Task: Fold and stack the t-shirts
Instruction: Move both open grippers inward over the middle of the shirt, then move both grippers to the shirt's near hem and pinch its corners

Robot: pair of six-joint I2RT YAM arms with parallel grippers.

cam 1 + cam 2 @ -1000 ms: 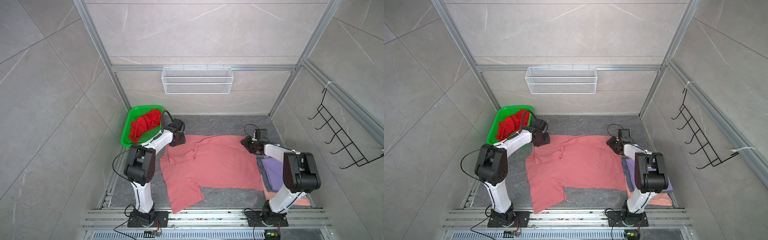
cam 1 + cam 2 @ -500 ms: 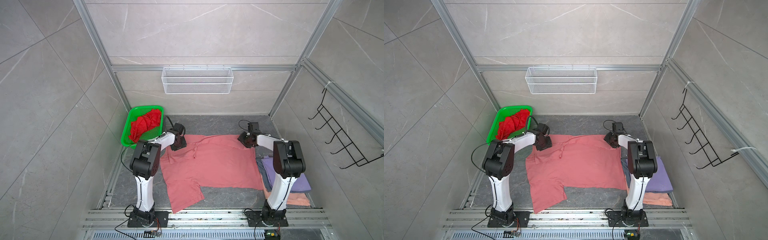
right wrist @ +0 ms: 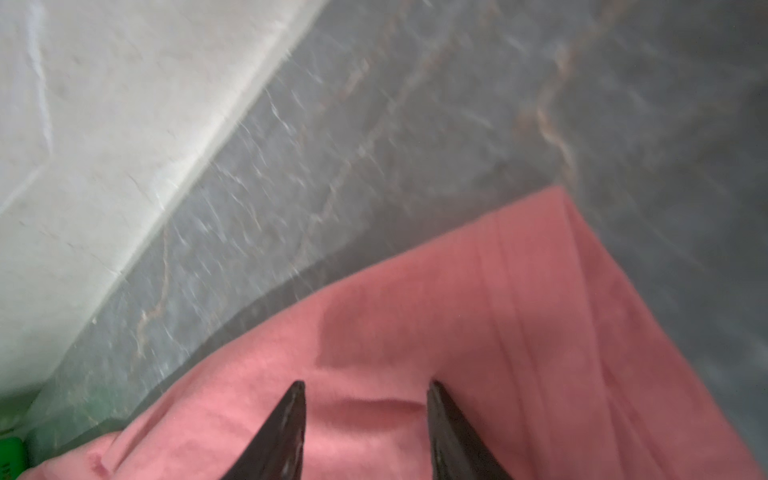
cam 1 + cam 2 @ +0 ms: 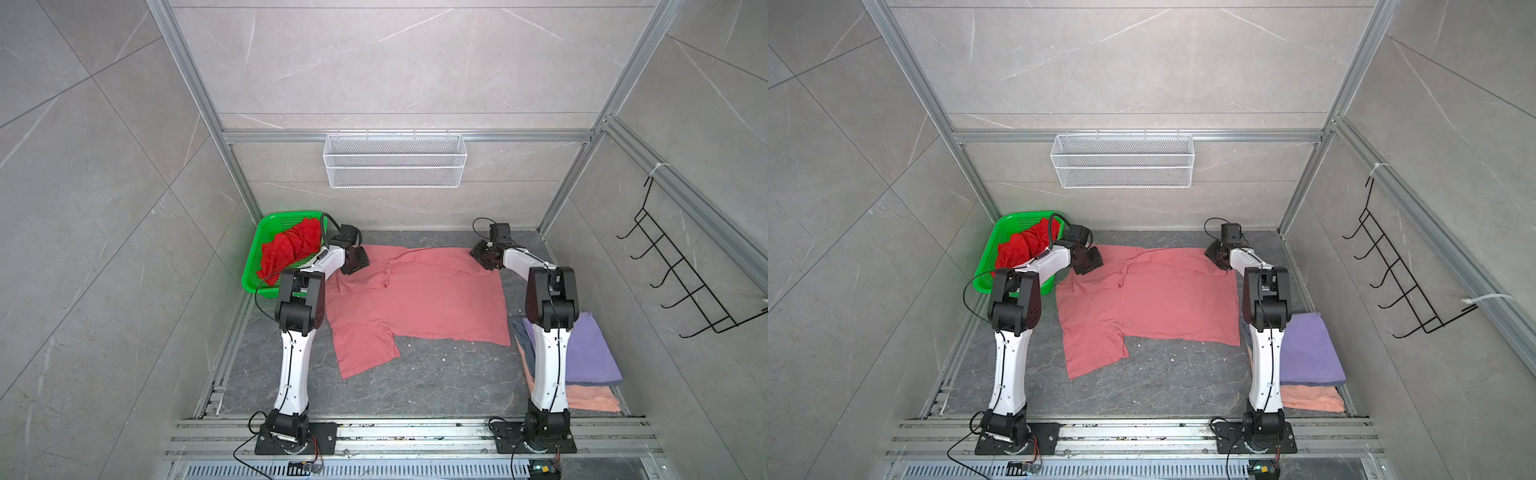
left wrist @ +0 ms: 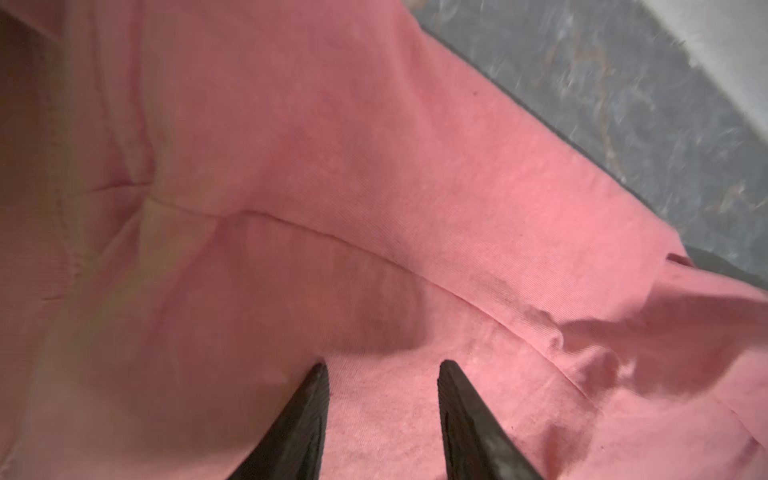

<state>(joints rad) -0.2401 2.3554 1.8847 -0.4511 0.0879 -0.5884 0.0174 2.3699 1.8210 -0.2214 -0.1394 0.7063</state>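
**Spotter:** Where's the shirt?

**Me:** The salmon-pink t-shirt [image 4: 415, 299] lies spread open on the dark floor [image 4: 415, 390], centre of frame in both top views. One flap sticks out toward the lower left.

**Spotter:** And your tools?

**Me:** My left gripper [image 4: 355, 261] is low over the shirt's upper-left corner, just beside the green basket [image 4: 250, 272]. My right gripper [image 4: 482, 254] is low over the upper-right corner.

**Spotter:** Clamped on anything?

**Me:** No, both are released. In the left wrist view my jaws stand apart with flat pink cloth below them and nothing pinched. The right wrist view is blurred, but the jaws are parted there too, above the shirt's corner, with a small wrinkle of cloth lying between them. Whether the tips touch the fabric, I can't tell.

**Spotter:** The other shirts?

**Me:** The red t-shirt [image 4: 291, 249] is crumpled in the basket, left of centre. The folded pile sits at lower right, partly behind my right arm. The lavender t-shirt [image 4: 586, 349] is on top, a grey-blue t-shirt [image 4: 519, 334] edge peeks out beneath it, and the peach t-shirt [image 4: 590, 399] is at the bottom
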